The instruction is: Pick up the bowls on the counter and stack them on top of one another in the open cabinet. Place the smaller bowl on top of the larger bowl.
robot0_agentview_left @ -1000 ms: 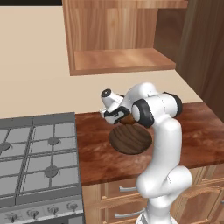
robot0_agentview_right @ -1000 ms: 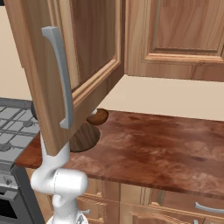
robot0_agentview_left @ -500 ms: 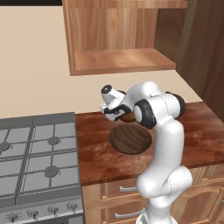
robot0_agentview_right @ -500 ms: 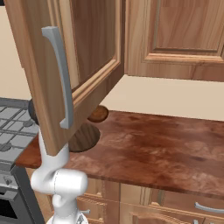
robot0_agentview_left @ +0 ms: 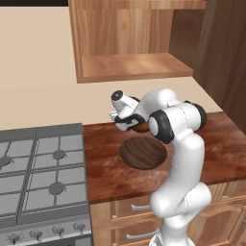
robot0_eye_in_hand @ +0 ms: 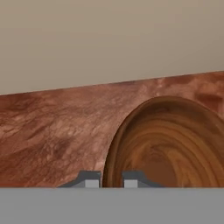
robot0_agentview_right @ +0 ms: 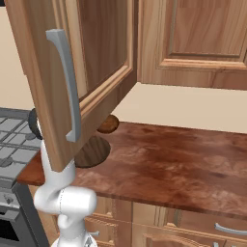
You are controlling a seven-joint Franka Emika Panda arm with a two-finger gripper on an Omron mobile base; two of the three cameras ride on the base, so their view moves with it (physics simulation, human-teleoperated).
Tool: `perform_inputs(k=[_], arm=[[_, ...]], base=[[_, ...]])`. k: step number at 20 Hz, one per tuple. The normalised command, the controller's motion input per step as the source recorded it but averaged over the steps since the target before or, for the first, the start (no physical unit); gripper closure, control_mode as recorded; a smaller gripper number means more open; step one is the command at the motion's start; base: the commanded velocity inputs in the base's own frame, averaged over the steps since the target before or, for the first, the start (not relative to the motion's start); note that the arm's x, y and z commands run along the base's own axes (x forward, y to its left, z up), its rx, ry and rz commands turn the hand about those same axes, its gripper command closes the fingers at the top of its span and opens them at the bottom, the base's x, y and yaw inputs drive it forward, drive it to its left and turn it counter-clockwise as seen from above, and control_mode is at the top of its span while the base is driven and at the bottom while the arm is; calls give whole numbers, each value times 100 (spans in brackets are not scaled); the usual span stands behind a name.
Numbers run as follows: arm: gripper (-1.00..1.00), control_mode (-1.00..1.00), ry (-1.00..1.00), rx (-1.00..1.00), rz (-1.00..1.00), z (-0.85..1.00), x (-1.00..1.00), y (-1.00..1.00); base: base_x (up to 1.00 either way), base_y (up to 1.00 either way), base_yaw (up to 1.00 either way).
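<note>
The smaller bowl (robot0_eye_in_hand: 166,144), deep and reddish-brown, has its near rim between my two dark fingertips; my gripper (robot0_eye_in_hand: 112,180) is shut on that rim. From the left base the gripper (robot0_agentview_left: 129,124) holds the smaller bowl (robot0_agentview_left: 141,128) just above the back of the counter (robot0_agentview_left: 105,168). The larger bowl (robot0_agentview_left: 142,153), wide and dark brown, lies flat on the counter in front of it. The open cabinet (robot0_agentview_left: 129,65) hangs above with a bare shelf. From the right base, the smaller bowl (robot0_agentview_right: 109,124) and larger bowl (robot0_agentview_right: 94,150) peek out under the cabinet door.
A grey gas stove (robot0_agentview_left: 38,168) adjoins the counter on the left. The open cabinet door (robot0_agentview_right: 72,72) with its grey handle swings out over the counter's left part. A tall dark wood unit (robot0_agentview_left: 226,57) stands at the right. The beige wall runs behind the counter.
The hand has risen a little with the smaller bowl in it. The larger bowl has stayed put.
</note>
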Motion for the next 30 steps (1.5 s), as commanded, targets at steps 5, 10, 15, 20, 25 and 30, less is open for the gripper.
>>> perform_inputs(k=[5,10,15,20,25,30], arm=[[100,-100,0,0,0,26,-8,2],[100,-100,5,-1,0,18,-7,0],[100,-100,12,-1,0,26,-8,0],[100,-100,14,0,0,34,-6,0],[100,-100,16,-1,0,14,-9,0],[100,-100,18,-2,0,0,-9,4]], base=[[0,0,0],[0,0,0],[0,0,0],[0,0,0],[0,0,0],[0,0,0]])
